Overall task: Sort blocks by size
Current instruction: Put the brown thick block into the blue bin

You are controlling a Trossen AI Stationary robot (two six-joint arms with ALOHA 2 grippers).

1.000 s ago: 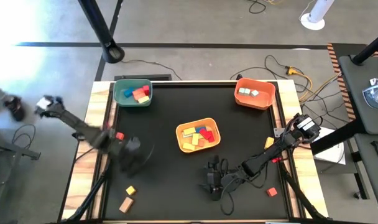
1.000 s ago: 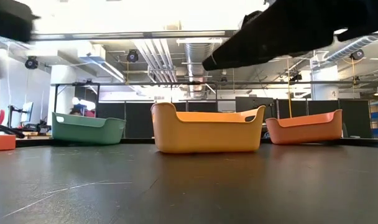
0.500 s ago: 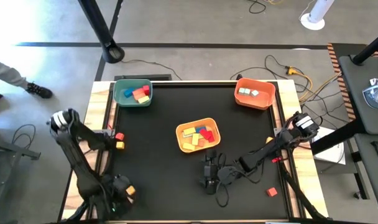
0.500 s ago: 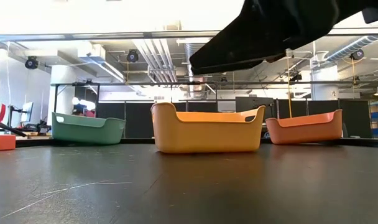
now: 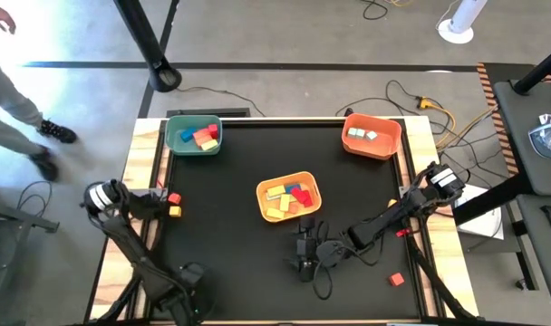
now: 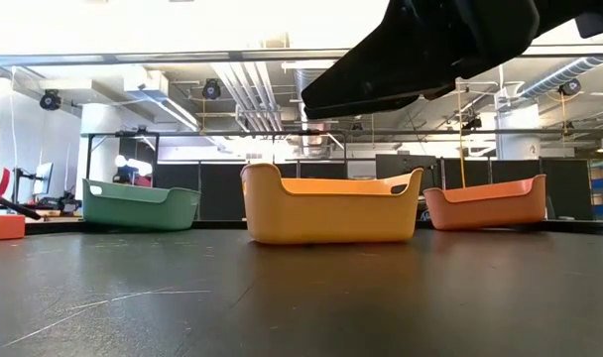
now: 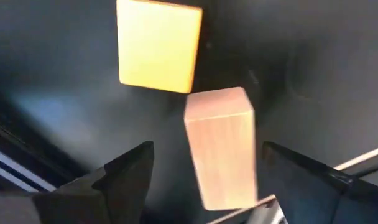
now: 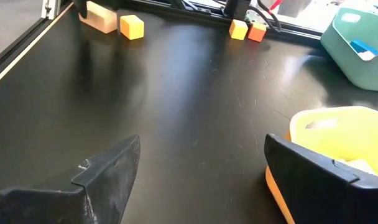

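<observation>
Black matting covers the bench [image 5: 239,244], which sits on a grey floor under an open ceiling with ducts. Left end effector [image 7: 201,180], fingers apart, straddles a pale tan block [image 7: 221,146] beside a yellow block [image 7: 158,45] at the near-left corner. Right end effector [image 8: 201,174], fingers apart, hovers near the yellow bin [image 5: 289,196].

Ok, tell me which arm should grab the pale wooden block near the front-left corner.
Left. Its open gripper hovers right over the pale block, fingers either side. The right gripper sits mid-table, far off.
</observation>
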